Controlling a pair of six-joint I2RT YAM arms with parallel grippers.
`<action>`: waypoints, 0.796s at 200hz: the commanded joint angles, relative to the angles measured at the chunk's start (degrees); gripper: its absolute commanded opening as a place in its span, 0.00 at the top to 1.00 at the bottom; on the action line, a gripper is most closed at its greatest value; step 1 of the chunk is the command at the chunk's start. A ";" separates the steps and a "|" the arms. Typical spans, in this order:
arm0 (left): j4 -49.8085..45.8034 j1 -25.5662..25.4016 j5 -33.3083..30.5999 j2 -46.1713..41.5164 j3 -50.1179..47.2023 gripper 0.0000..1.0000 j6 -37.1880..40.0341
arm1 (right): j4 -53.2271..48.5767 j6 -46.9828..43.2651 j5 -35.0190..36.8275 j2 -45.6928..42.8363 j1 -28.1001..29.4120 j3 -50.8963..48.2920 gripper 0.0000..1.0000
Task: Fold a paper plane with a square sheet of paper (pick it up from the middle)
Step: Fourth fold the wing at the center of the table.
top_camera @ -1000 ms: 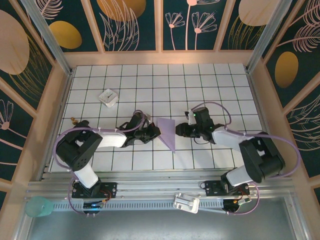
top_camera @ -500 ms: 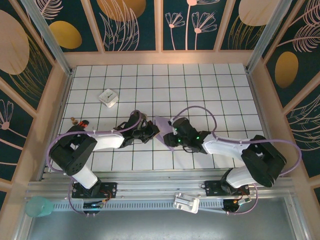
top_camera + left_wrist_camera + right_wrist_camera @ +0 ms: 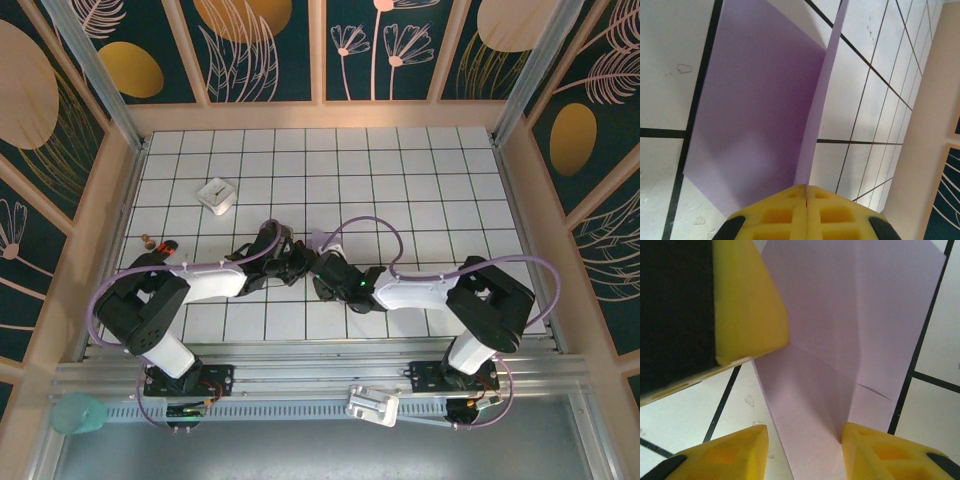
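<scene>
- Left claw (image 3: 806,199) was clamped shut on a raised flap of the lavender sheet (image 3: 755,110). The flap stood on edge straight ahead of its tips. The rest of the sheet lay flat on the tiled table (image 3: 665,50), ahead and off to one side.
- The sheet sat between the two claws, which met almost tip to tip.
- Right claw (image 3: 805,456) stood partly open with a finger on either side of the sheet, and I could not see it gripping anything. Creases and an overlapped layer showed just ahead of it.
- My judgement: the early folds were in and one flap was being worked. The sheet was already folded in half to a pointed nose, so mostly the wings remained.
</scene>
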 commanded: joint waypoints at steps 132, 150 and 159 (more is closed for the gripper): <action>-2.56 0.21 0.61 -0.65 -1.94 1.00 -6.41 | -6.05 3.79 11.60 4.41 2.75 4.95 0.64; -2.41 0.16 0.70 -0.61 -2.09 1.00 -6.45 | -6.10 3.57 11.60 4.70 2.75 5.17 0.66; -2.31 0.18 0.76 -0.56 -2.07 1.00 -6.41 | -6.06 3.55 11.66 4.81 2.75 5.21 0.67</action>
